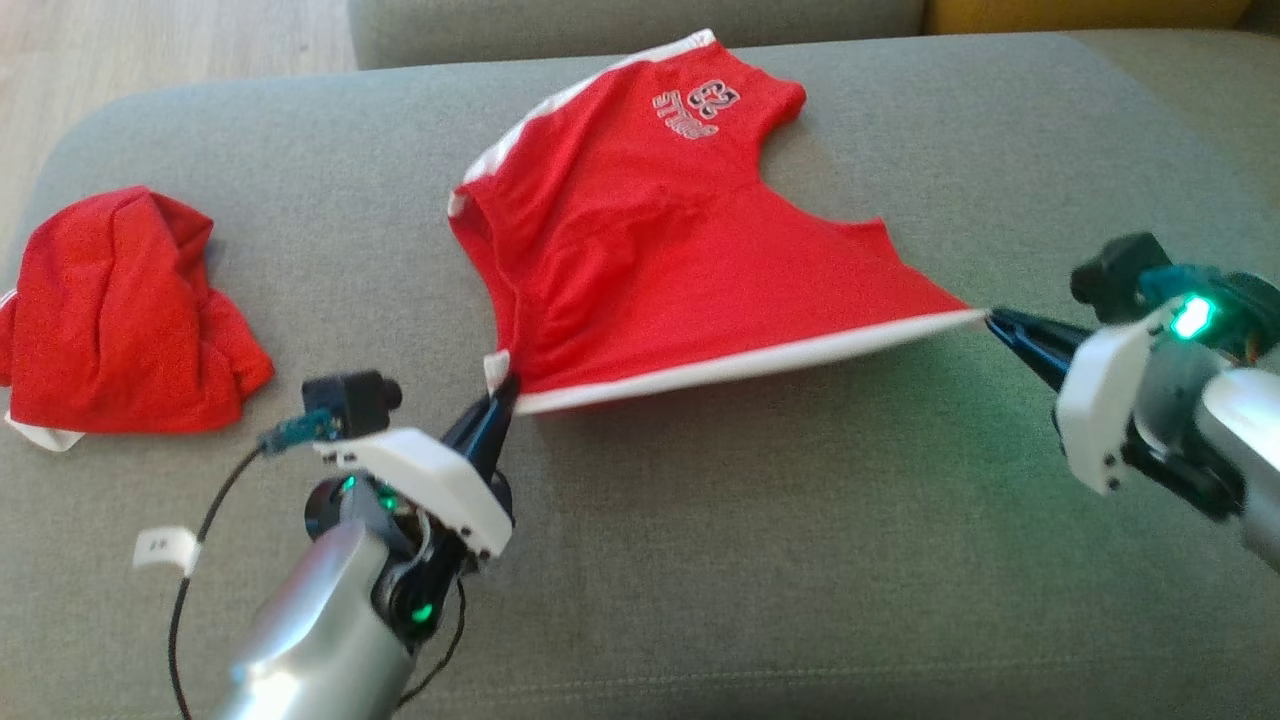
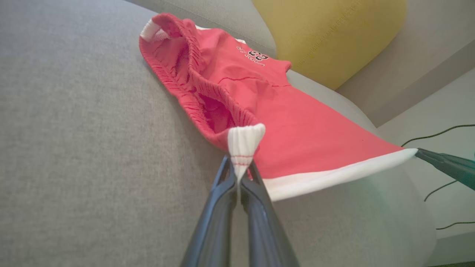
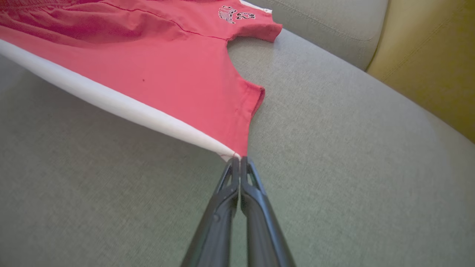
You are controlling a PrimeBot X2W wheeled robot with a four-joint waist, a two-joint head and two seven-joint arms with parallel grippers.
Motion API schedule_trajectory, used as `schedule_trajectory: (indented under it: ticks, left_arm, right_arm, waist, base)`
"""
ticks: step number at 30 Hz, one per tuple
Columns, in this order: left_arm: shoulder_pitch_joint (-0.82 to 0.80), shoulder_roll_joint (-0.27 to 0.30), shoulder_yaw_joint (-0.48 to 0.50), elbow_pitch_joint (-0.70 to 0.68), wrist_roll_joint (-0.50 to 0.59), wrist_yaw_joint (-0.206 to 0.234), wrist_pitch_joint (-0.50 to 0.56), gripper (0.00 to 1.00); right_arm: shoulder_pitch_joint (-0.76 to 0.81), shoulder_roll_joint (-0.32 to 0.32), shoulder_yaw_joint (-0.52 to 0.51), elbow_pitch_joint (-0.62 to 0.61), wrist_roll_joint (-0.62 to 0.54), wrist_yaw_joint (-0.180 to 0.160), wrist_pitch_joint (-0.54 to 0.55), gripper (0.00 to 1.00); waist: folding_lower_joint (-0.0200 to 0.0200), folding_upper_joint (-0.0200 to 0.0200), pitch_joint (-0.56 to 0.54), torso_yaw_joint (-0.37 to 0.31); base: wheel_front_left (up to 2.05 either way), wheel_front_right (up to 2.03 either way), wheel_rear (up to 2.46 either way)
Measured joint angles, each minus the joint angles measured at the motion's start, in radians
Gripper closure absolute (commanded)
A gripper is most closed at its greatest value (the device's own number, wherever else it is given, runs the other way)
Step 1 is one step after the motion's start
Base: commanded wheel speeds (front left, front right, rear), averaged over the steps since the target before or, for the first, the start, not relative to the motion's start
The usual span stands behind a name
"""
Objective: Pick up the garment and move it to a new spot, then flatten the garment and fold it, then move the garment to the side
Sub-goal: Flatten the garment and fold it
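Observation:
The garment is a pair of red shorts with white side stripes and a printed number, stretched over the grey sofa cushion. My left gripper is shut on the white stripe's waistband corner. My right gripper is shut on the stripe's other end at the hem. The white edge hangs taut between both grippers, lifted a little above the cushion. The far leg with the number lies on the cushion. In the left wrist view the right gripper's fingers show at the right.
A second red garment lies crumpled at the cushion's left edge. A yellow pillow and the grey backrest stand behind. Wooden floor shows at the far left. Cables lie on the floor to the right.

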Motion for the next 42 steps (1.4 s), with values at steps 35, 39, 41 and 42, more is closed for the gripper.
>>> schedule_trajectory:
  ticks: [35, 39, 41, 42]
  left_arm:
    - [0.337, 0.260, -0.158, -0.501, -0.200, 0.017, 0.229, 1.00]
    - [0.328, 0.263, -0.147, -0.529, -0.202, 0.019, 0.242, 1.00]
    - [0.307, 0.267, -0.142, -0.539, -0.202, 0.023, 0.245, 1.00]
    - [0.294, 0.267, -0.139, -0.543, -0.202, 0.026, 0.245, 1.00]
  right_arm:
    - [0.281, -0.360, -0.146, -0.508, 0.130, 0.001, 0.300, 1.00]
    - [0.276, -0.330, -0.202, -0.497, 0.120, 0.001, 0.309, 1.00]
    - [0.266, -0.317, -0.220, -0.491, 0.100, 0.001, 0.317, 1.00]
    - [0.254, -0.308, -0.226, -0.487, 0.093, 0.001, 0.317, 1.00]
  waist:
    - [0.0000, 0.0000, -0.054, -0.027]
    - [0.0000, 0.0000, -0.040, -0.015]
    - [0.0000, 0.0000, -0.029, -0.006]
    - [0.0001, 0.0000, -0.023, -0.001]
  base:
    - [0.00, 0.00, 0.00]
    - [0.00, 0.00, 0.00]
    - [0.00, 0.00, 0.00]
    - [0.00, 0.00, 0.00]
